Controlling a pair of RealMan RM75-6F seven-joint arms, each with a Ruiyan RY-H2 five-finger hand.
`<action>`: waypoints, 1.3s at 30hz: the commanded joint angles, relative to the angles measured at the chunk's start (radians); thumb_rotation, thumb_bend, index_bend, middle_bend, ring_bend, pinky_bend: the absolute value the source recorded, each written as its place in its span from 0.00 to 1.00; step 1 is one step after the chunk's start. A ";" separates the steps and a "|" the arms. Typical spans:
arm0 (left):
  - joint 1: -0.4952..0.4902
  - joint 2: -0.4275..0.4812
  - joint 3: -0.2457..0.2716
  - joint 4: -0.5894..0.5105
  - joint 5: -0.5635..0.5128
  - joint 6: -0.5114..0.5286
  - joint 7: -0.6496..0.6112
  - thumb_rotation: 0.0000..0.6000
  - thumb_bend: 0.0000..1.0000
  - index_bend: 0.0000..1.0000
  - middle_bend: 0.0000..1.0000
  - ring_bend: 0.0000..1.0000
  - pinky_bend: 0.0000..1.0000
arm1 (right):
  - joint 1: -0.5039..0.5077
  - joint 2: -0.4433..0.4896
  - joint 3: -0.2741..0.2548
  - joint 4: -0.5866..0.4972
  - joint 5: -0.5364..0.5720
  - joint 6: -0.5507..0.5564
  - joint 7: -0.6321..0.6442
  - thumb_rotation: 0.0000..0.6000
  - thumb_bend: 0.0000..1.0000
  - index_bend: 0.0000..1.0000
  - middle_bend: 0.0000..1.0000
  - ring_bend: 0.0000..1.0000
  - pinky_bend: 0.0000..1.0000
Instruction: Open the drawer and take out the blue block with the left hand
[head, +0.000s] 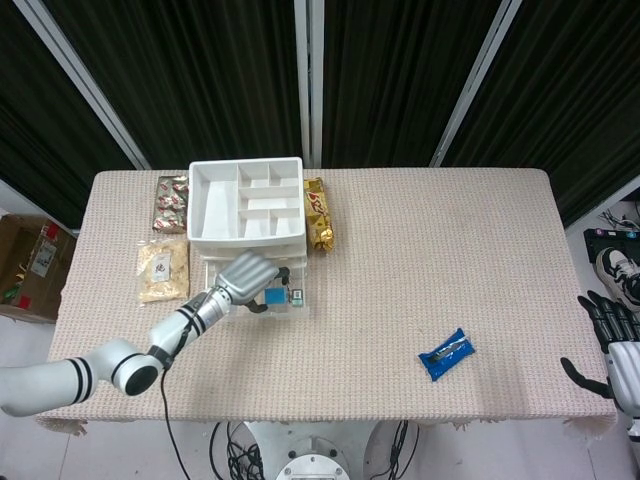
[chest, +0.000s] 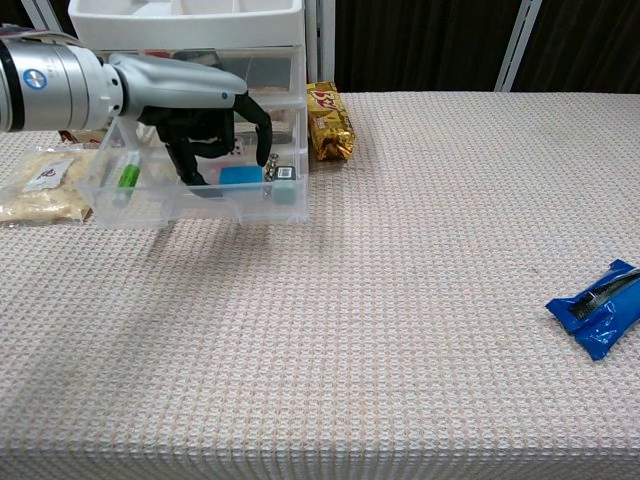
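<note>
Your left hand (chest: 205, 120) hangs over the pulled-out clear drawer (chest: 200, 205), fingers (chest: 262, 140) curled downward into the tray and spread around the blue block (chest: 240, 176) without visibly closing on it; in the chest view the block lies flat on the drawer floor, so record the hand as apart and holding nothing. From the head view the block (head: 272, 297) sits at about 3 o'clock of your left hand (head: 244, 279), just beside the fingertips. In the same drawer, a green item (chest: 126, 178) lies toward the 9 o'clock end and small metal bits (chest: 283, 174) rest at the block's 3 o'clock side. The drawer belongs to a white drawer unit (head: 245, 205) whose top is a divided tray. A gold snack pack (head: 317, 214) lies at 3 o'clock of the unit, just beside it; a red-patterned packet (head: 170, 202) and a pale bag (head: 163, 269) lie at its 9 o'clock side. A blue wrapper (head: 445, 354) rests well apart, toward 4 o'clock on the table (head: 430, 260). Your right hand (head: 618, 350) shows at the table's far 4 o'clock edge, off the surface, fingers apart and holding nothing.
</note>
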 joint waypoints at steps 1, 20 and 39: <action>-0.006 -0.003 0.001 0.005 0.000 -0.012 -0.023 1.00 0.10 0.41 0.87 0.96 1.00 | 0.001 -0.001 0.001 0.002 0.001 -0.001 0.002 1.00 0.19 0.00 0.01 0.00 0.00; 0.012 0.031 0.025 -0.042 0.029 0.050 -0.040 1.00 0.31 0.48 0.87 0.96 1.00 | -0.007 -0.002 0.001 0.012 -0.003 0.013 0.014 1.00 0.19 0.00 0.01 0.00 0.00; 0.108 0.110 0.110 -0.287 0.359 0.272 0.058 1.00 0.31 0.48 0.87 0.96 1.00 | -0.019 -0.004 -0.007 0.011 -0.037 0.050 0.014 1.00 0.19 0.00 0.01 0.00 0.00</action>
